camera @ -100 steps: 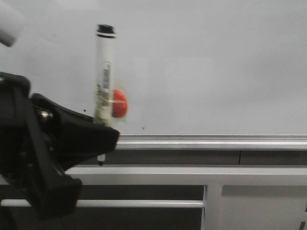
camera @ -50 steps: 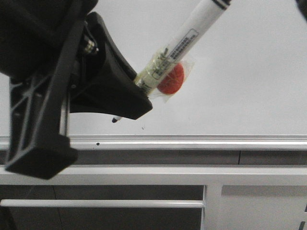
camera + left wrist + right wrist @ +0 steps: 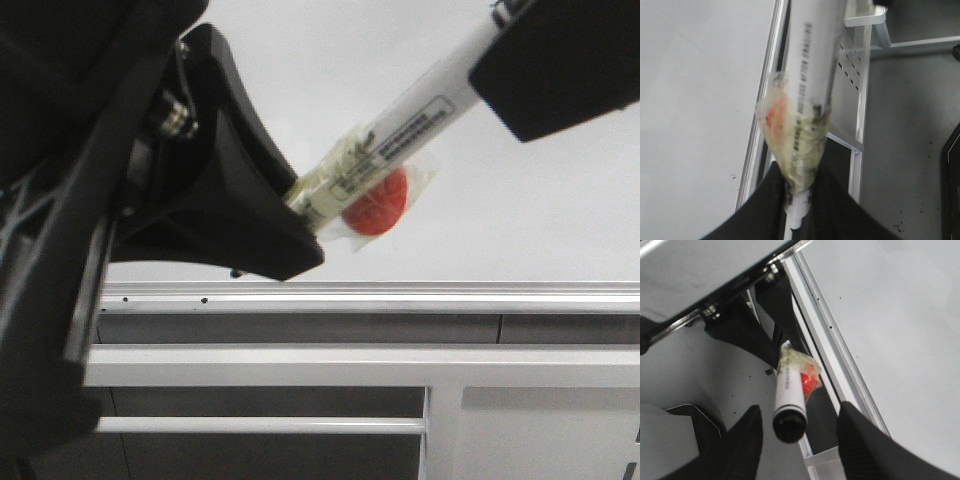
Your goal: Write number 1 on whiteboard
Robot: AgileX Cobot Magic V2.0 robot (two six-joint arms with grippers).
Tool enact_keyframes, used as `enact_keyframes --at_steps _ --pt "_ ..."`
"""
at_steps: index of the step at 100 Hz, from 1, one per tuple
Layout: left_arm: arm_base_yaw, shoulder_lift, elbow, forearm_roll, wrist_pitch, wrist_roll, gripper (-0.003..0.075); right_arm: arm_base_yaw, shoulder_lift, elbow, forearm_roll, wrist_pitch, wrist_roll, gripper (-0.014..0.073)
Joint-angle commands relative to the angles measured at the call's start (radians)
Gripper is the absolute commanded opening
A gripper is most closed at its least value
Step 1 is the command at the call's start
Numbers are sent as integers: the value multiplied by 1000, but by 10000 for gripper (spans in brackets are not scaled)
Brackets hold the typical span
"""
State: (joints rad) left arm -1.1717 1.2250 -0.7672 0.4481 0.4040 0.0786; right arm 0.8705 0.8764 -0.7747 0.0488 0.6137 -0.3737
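Observation:
The whiteboard fills the back, pale and glossy, with a silver rail along its lower edge. My left gripper is shut on a white marker pen that tilts up to the right, its black tip just below the fingers. A red blob is taped to the pen. In the left wrist view the left gripper clamps the pen near its tip. My right gripper is open, one finger on each side of the pen's black end without touching it. The number 1 is not in view.
Below the whiteboard rail runs a grey metal frame with bars and an upright post. The right gripper's black body covers the top right corner of the front view. A few small black specks dot the whiteboard.
The pen has gone from upright to tilted up-right as the left gripper rose and grew in view. The right gripper came in from the top right and now straddles the pen's end.

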Motion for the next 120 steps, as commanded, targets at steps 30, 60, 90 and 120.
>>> enact_keyframes --at_steps 30,60,90,120 --pt "-9 -26 -49 42 -123 -5 -20 2 14 -38 17 -102 -13 314" --pt "-9 -12 -49 52 -123 -5 -20 2 14 -38 42 -114 -13 314" --pt "-9 -7 -49 55 -123 -5 -20 38 27 -38 43 -123 -13 314" --pt "-9 -7 -54 59 -128 -5 -18 38 27 -38 41 -101 -10 -64"
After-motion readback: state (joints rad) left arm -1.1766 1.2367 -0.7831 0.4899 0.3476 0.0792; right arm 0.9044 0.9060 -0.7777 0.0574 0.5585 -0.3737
